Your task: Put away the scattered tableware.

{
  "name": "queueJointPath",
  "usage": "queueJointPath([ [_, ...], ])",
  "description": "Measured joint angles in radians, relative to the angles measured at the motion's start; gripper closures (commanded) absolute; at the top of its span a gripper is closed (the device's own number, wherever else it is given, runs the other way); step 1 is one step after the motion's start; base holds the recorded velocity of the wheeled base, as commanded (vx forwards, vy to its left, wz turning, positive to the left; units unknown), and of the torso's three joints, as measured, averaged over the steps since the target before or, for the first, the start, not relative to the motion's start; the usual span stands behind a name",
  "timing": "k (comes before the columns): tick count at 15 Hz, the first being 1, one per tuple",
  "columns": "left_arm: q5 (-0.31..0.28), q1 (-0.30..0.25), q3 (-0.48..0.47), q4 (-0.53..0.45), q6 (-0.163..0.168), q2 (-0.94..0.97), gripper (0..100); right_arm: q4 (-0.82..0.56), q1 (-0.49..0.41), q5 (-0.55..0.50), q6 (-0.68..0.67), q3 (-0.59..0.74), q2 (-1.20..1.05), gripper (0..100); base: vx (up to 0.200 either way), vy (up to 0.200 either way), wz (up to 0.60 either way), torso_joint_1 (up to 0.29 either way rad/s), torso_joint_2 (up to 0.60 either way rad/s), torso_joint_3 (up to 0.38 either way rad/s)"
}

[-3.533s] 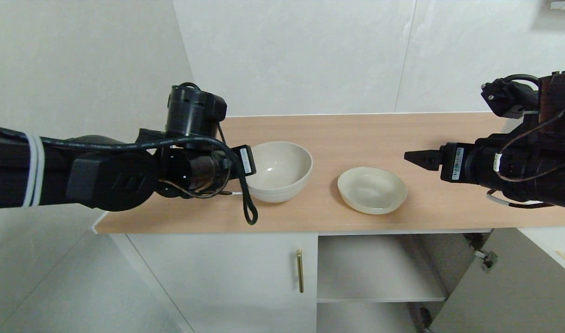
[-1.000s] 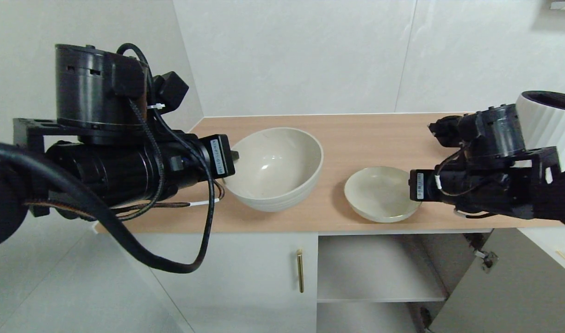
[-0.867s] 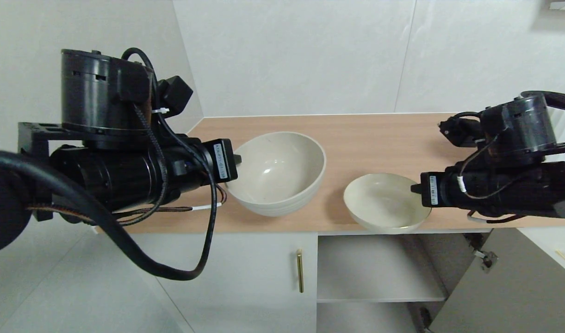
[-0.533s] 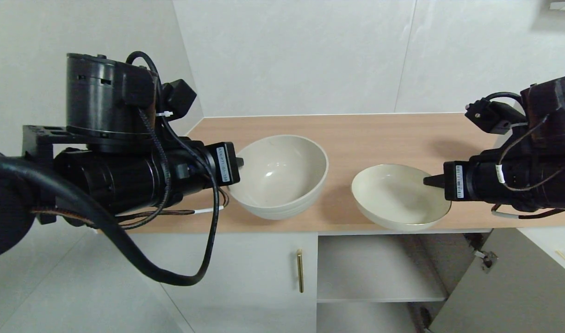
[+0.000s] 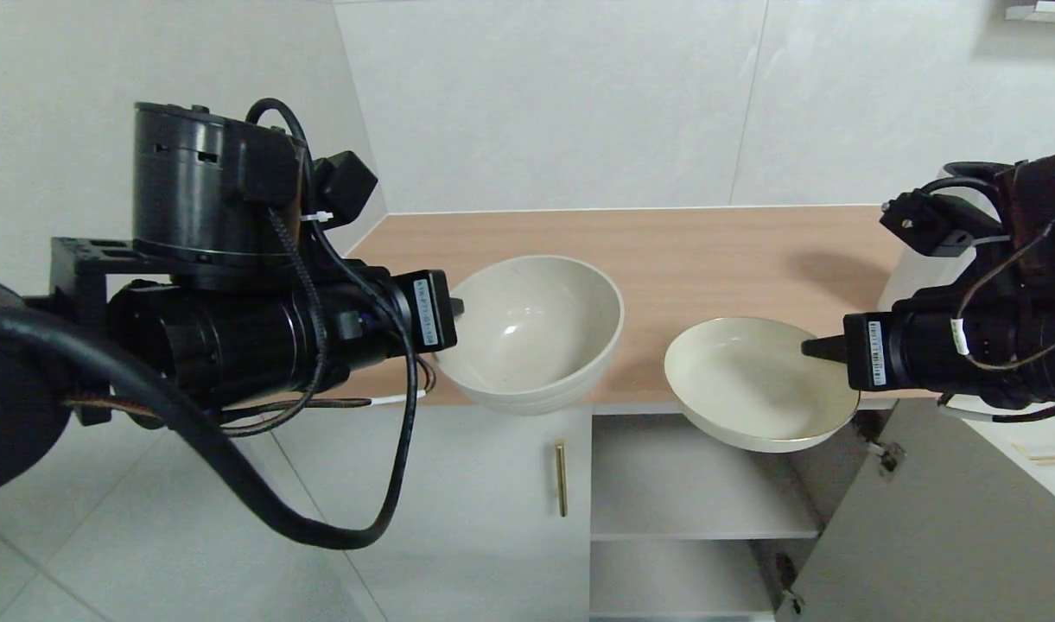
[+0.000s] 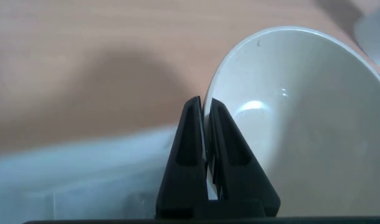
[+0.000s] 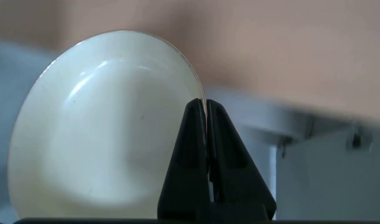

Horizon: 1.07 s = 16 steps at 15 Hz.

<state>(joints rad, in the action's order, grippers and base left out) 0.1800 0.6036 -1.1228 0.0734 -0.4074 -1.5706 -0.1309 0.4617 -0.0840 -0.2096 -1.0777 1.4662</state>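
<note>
Left wrist view showed my left end effector (image 6: pixel 207 155) with its jaws pinched together on the rim of the deep bowl (image 6: pixel 302 124), 1 jaw inside the wall and 1 outside. Right wrist view showed my right end effector (image 7: pixel 205 149) clamped the same way on the rim of the shallow dish (image 7: pixel 103 124).

From the head view, the bowl hung over the front edge of the table (image 5: pixel 708 250), its base apparently clear of the wood. The dish was held lower, out past that edge and above the open cabinet compartment, whose shelf (image 5: pixel 700 510) sat below it. Under the bowl was a closed door with a brass handle (image 5: pixel 561 477). The open door (image 5: pixel 924 536) stood off to my right.

I judged this to be the carry from table to cabinet, with both pieces lifted and neither yet stowed. The next move called for lowering the dish onto the shelf and keeping it level. The bowl would have to travel toward my right to reach the opening. With only a rim pinch on each piece, I expected either 1 could pivot if moved quickly.
</note>
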Motion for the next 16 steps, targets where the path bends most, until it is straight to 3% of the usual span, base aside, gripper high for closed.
queueJointPath([
  [12, 0.000, -0.001, 0.008, -0.005, 0.016, -0.004, 100, 0.013, -0.004, -0.005, 0.032, 0.030, 0.000, 100, -0.017, 0.000, 0.00, 0.000, 0.00, 0.000],
  [16, 0.000, -0.001, 0.009, -0.005, 0.017, -0.010, 100, 0.023, -0.005, -0.007, 0.032, 0.036, 0.004, 100, 0.000, 0.000, 0.00, -0.123, 0.31, 0.187],
])
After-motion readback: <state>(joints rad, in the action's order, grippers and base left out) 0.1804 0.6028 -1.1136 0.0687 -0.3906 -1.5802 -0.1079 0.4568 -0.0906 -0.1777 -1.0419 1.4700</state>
